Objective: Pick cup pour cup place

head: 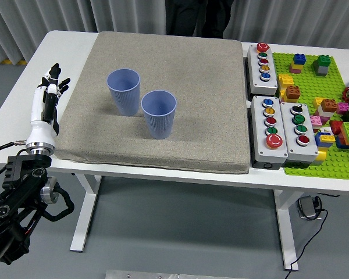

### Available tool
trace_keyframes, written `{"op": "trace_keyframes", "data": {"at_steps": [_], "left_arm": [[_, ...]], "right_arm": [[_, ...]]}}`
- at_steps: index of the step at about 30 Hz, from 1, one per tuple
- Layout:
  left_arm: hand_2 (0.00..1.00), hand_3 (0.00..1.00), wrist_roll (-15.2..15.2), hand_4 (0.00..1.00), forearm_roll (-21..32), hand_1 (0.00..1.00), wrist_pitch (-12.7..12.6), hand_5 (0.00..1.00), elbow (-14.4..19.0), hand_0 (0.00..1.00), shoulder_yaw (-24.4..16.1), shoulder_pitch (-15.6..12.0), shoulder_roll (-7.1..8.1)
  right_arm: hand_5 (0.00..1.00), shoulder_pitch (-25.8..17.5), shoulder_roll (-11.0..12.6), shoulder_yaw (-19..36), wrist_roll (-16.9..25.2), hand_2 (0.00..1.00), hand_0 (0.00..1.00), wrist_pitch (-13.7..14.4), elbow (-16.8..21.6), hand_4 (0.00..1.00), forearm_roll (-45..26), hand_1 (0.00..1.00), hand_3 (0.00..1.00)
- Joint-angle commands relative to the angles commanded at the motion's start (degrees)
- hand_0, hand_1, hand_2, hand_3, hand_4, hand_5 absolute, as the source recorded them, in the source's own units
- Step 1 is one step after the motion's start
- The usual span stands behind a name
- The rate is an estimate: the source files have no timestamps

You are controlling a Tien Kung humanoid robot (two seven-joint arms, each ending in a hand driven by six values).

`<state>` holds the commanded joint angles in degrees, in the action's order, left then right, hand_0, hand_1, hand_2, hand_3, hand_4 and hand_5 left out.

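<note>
The left hand (49, 96) is held above the left edge of the white table (75, 43) with fingers spread and empty, and two blue ribbed cups (124, 91) (159, 113) stand upright, nearly touching, on the grey mat (192, 75), probably to make pouring between them easy.

No readable text, labels or numbers anywhere, not even on the button boxes (276, 122).

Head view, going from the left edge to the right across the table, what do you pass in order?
Left robot hand → far ribbed blue plastic cup → near ribbed blue plastic cup → grey push-button control boxes → green building-brick baseplate with coloured bricks.
</note>
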<state>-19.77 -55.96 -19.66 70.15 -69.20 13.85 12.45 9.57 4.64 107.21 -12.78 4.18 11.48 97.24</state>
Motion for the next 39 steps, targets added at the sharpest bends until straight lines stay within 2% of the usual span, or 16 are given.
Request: {"op": "trace_keyframes", "data": {"at_steps": [2,3,8,9,12,14,15,20,29,39], "left_arm": [[0.974,0.953,0.1,0.823,-0.2,0.856,0.1,0.928,0.0,0.837,0.0,0.0,0.03],[0.983,0.970,0.3,0.857,-0.3,0.858,0.3,0.608,-0.2,0.841,0.1,0.0,0.14],[0.983,0.970,2.4,0.857,-3.4,0.858,2.7,0.608,-1.3,0.841,1.8,-0.2,1.59],[0.998,0.998,3.0,0.882,-4.9,0.889,3.2,0.312,-1.7,0.865,2.2,-0.1,1.96],[0.998,0.998,3.9,0.882,-7.7,0.889,4.1,0.312,-3.0,0.865,3.0,0.6,2.53],[0.998,0.998,4.1,0.882,-8.5,0.889,4.3,0.312,-3.6,0.865,3.3,0.9,2.68],[0.998,0.998,4.3,0.873,-9.1,0.895,4.4,0.260,-4.1,0.872,3.5,1.2,2.78],[0.998,0.998,4.8,0.873,-10.2,0.895,4.9,0.260,-6.6,0.872,4.6,2.3,2.96],[0.998,0.998,5.5,0.877,-12.0,0.902,5.8,0.218,-9.1,0.877,8.1,3.8,2.64],[0.998,0.998,5.3,0.867,-11.4,0.901,5.8,0.195,-10.1,0.881,9.8,5.2,1.96]], "right_arm": [[0.406,0.0,0.0,0.0,0.0,0.633,0.698,0.0,0.0,0.068,0.0,0.691,0.599],[0.407,0.1,0.1,0.0,0.1,0.634,0.699,-0.1,0.0,0.068,0.1,0.691,0.599],[0.407,0.2,0.1,-0.1,0.1,0.634,0.699,-0.1,-0.1,0.068,0.1,0.691,0.599],[0.406,0.2,0.2,-0.1,0.2,0.633,0.699,-0.1,-0.1,0.068,0.0,0.691,0.599],[0.406,0.1,0.2,-0.4,0.3,0.633,0.699,0.0,-0.1,0.068,-0.6,0.691,0.599],[0.406,0.2,0.2,-0.5,0.3,0.633,0.699,0.1,-0.2,0.068,-0.8,0.691,0.599],[0.407,0.3,0.2,-0.5,0.4,0.635,0.700,0.1,-0.2,0.069,-0.8,0.691,0.599],[0.407,0.5,0.2,-0.7,0.3,0.635,0.700,0.1,-0.2,0.069,-1.0,0.691,0.599],[0.408,0.2,0.1,-1.1,0.0,0.635,0.699,0.0,-0.1,0.069,-1.0,0.691,0.599],[0.410,-0.3,0.0,-1.4,-0.2,0.637,0.699,0.1,0.0,0.069,-1.2,0.691,0.599]]}}
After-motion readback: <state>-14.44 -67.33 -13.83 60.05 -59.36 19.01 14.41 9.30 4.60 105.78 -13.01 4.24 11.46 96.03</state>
